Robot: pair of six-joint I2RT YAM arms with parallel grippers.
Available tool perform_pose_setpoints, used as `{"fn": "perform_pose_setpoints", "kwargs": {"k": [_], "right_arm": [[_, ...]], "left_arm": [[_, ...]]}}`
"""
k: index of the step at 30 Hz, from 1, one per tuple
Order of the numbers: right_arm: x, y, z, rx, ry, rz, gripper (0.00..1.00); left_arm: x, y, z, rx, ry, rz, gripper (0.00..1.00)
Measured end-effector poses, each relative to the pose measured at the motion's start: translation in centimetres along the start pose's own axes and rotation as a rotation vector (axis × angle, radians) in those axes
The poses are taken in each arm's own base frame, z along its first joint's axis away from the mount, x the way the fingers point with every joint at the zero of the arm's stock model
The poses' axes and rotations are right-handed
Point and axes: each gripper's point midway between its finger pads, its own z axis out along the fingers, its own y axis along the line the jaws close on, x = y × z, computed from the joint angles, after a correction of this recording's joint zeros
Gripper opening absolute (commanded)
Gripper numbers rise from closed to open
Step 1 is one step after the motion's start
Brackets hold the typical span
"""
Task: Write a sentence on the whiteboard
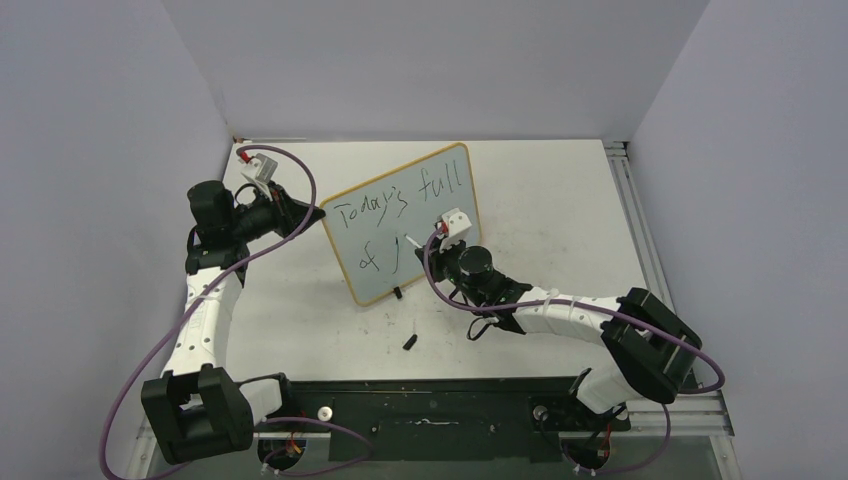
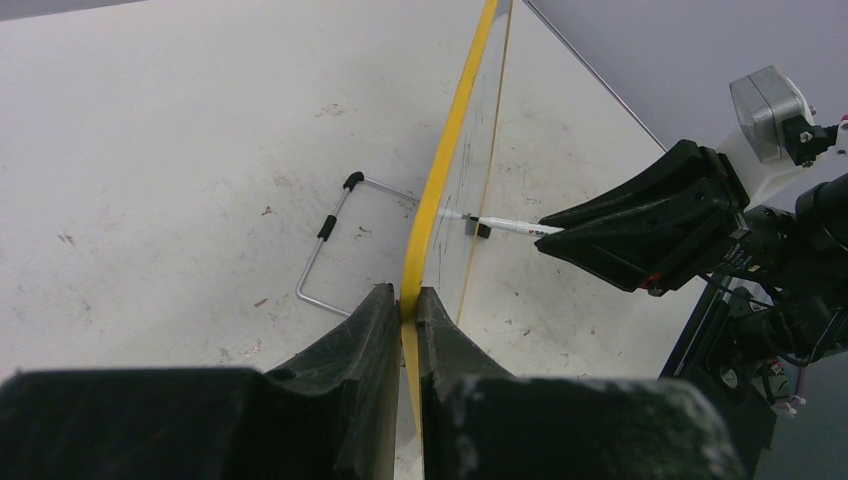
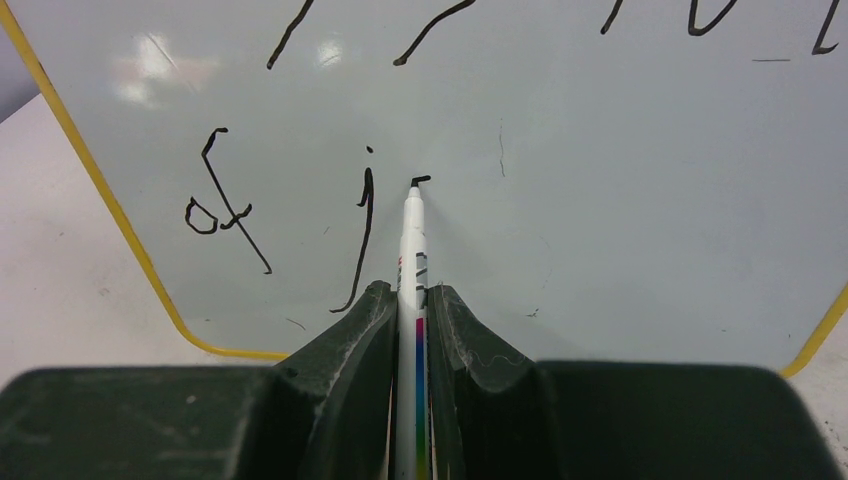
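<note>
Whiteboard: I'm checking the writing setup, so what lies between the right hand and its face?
Only the marker, gripped by the right hand, its tip on the whiteboard; the right wrist view shows it.

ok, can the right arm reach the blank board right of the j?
Probably yes: the marker in the right pincer touches the whiteboard just past the j, bare face beyond; left pincer clamps the frame.

Table [image 1: 560, 200]: white, scuffed and smudged.
Standing on it: whiteboard [image 1: 400, 240], propped upright.
Lying loose: small black cap [image 1: 410, 341], near the board's front.
</note>
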Motion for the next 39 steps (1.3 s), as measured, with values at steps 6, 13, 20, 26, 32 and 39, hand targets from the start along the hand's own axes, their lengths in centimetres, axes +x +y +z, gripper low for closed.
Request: {"fn": "perform_pose_setpoints", "kwargs": {"k": [6, 13, 20, 26, 32, 39], "right_arm": [[0.1, 0.4, -0.1, -0.015, 0.004, 0.009, 0.05], [1.2, 0.2, -0.3, -0.011, 0.027, 0.02, 0.05], [1.6, -0.1, -0.5, 0.009, 0.039, 0.016, 0.05], [1.7, -0.5, -0.5, 0.028, 0.04, 0.007, 0.05], [1.5, -0.6, -0.4, 0.036, 0.044, -0.014, 0.05], [0.8, -0.7, -0.2, 0.046, 0.042, -0.034, 0.05]], "left_arm": [[0.0, 0.0, 0.0, 0.001, 0.0, 0.0, 0.0], [0.0, 0.0, 0.0, 0.001, 0.0, 0.0, 0.0], [0.0, 0.0, 0.0, 0.001, 0.0, -0.001, 0.0], [0.0, 0.0, 0.0, 0.001, 0.0, 0.0, 0.0], [-0.1, 0.0, 0.0, 0.001, -0.003, 0.005, 0.0], [-0.1, 0.0, 0.0, 0.001, -0.003, 0.005, 0.0]]}}
